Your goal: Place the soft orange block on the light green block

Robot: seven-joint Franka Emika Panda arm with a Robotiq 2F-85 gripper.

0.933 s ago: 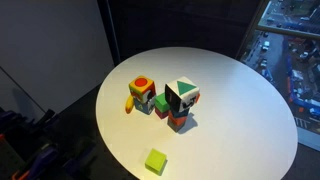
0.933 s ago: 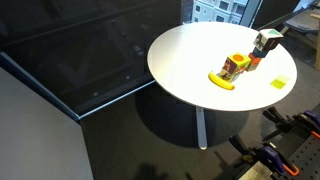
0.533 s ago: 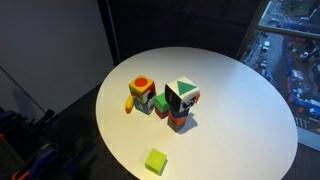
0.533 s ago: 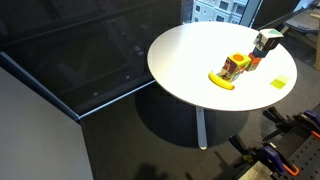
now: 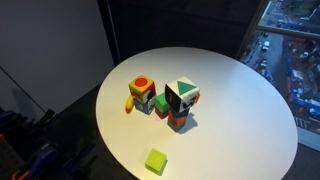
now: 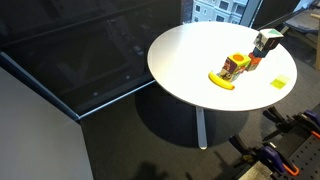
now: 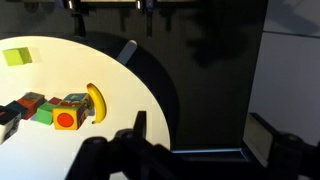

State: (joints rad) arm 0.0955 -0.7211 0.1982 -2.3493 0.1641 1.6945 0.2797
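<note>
Block point(image 7: 67, 117), orange, well apart fr tool point(image 7: 200, 128)

Lone block point(image 5: 155, 161) lies apart from block cluster point(image 5: 165, 102) on table point(image 5: 240, 100).

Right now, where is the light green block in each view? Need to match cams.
In an exterior view: light green block sits low centre, alone near the table edge.
In an exterior view: light green block sits far right on the table.
Wrist view: light green block sits top left.
Shared landmark: banana beside the block cluster.
</note>
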